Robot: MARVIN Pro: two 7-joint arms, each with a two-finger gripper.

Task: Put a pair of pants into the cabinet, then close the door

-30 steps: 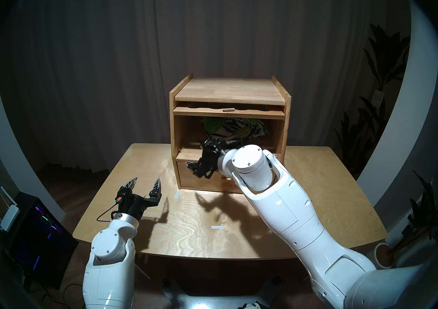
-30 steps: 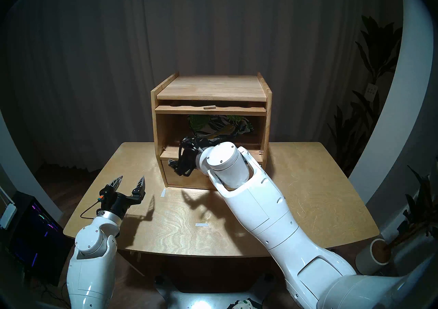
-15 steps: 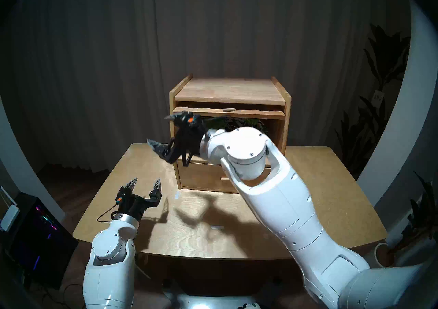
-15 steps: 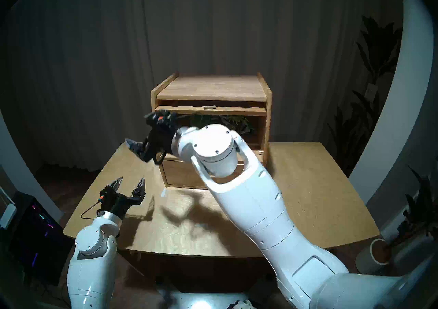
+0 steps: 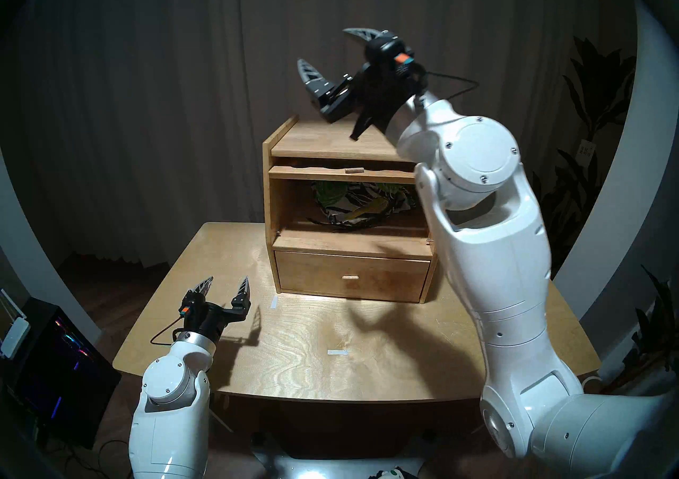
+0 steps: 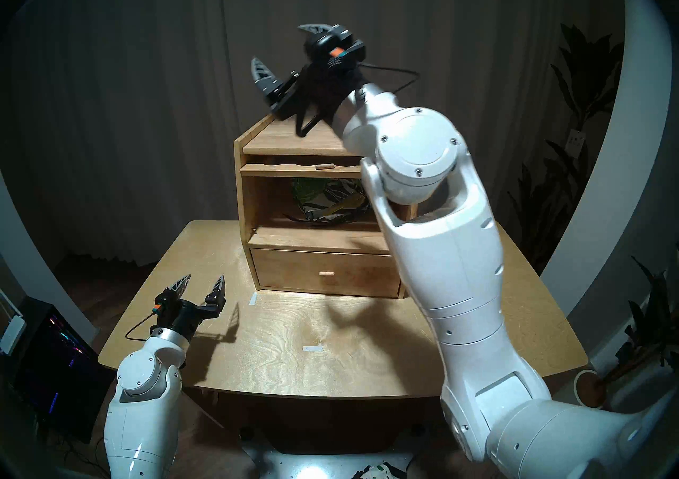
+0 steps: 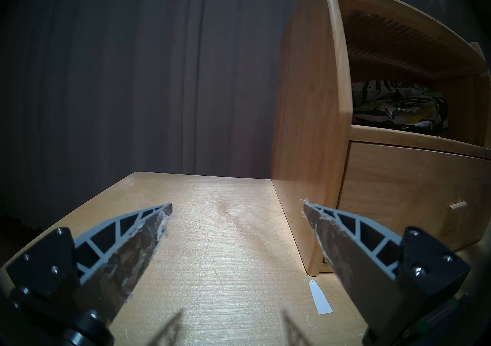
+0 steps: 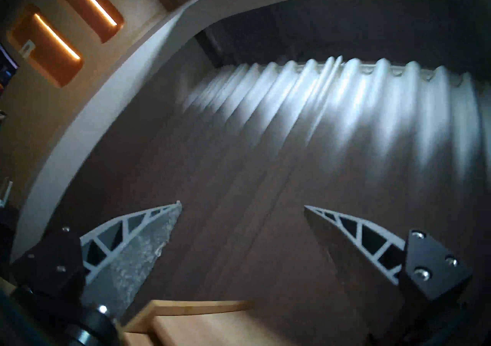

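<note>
Head stereo views look down on the cabinet (image 5: 352,210), a light-wood box standing toward the back of the tabletop (image 5: 294,349). Its large upper compartment is open and holds the pair of pants (image 5: 362,200), a rumpled bundle of dark cloth printed with white flowers and green leaves, lying toward the back right of that compartment with a black drawstring (image 5: 338,226) trailing to the left. Below the compartment, the drawer (image 5: 351,276) is shut, its plain front bearing a small wooden knob. The door (image 5: 352,172) lies flat, pushed back into a slot just under the cabinet's top board, only its wavy front edge and peg handle (image 5: 354,170) showing.

Above the cabinet's top, the right gripper (image 5: 323,50) hangs in the air with its ribbed grey jaws spread wide and holding nothing. To the cabinet's front left, low over the tabletop, the left gripper (image 5: 225,283) also has its jaws spread and empty.

From the left wrist, the cabinet's smooth rounded side panel appears, along with a ribbed surface above the pants (image 7: 398,105), probably the underside of the door. The right wrist view, blurred, shows mostly pleated curtain (image 8: 318,125) and a strip of the cabinet's top (image 8: 202,324).
</note>
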